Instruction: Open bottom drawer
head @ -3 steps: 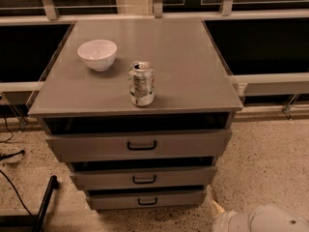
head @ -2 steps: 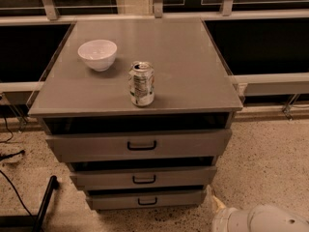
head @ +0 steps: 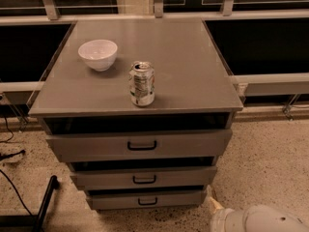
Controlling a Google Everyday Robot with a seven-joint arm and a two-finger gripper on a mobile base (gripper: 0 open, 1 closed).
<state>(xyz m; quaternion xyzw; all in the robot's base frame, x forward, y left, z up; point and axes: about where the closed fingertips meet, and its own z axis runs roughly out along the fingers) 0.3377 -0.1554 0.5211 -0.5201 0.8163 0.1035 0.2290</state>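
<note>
The bottom drawer (head: 145, 199) is the lowest and narrowest of three grey drawer fronts, with a small black loop handle (head: 147, 201) at its centre. It sits about flush with the cabinet, just above the floor. My gripper (head: 214, 207) is at the bottom right corner of the view, low by the floor and just right of the bottom drawer's right end. Behind it is the white rounded arm (head: 260, 220). It is not touching the handle.
The mid-width drawer (head: 144, 178) and the widest top drawer (head: 140, 144) stack above it. On the grey cabinet top (head: 193, 66) stand a white bowl (head: 98, 53) and a drink can (head: 142, 83). A black stand leg (head: 44, 202) and cables lie on the speckled floor at left.
</note>
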